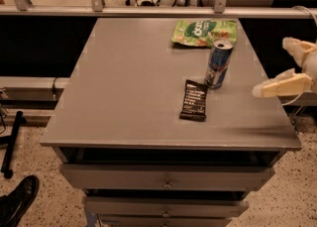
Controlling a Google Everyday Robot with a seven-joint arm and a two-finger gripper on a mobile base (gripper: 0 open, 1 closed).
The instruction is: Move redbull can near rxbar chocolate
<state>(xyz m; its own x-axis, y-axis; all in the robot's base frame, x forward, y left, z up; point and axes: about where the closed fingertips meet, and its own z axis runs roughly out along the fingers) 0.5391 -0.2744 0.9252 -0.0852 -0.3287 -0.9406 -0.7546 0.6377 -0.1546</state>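
The redbull can [218,64], blue and silver with a silver top, stands upright on the grey table [129,87], right of centre. The rxbar chocolate [194,100], a flat black wrapper with white text, lies just in front and left of the can, almost touching its base. My gripper [273,67] is off the table's right edge, to the right of the can and apart from it. Its pale fingers [278,86] are spread open and hold nothing.
A green snack bag [204,31] lies at the table's far edge, behind the can. The table has drawers [166,176] below its front edge. A rail [148,10] runs behind the table. A black shoe [17,203] is on the floor at lower left.
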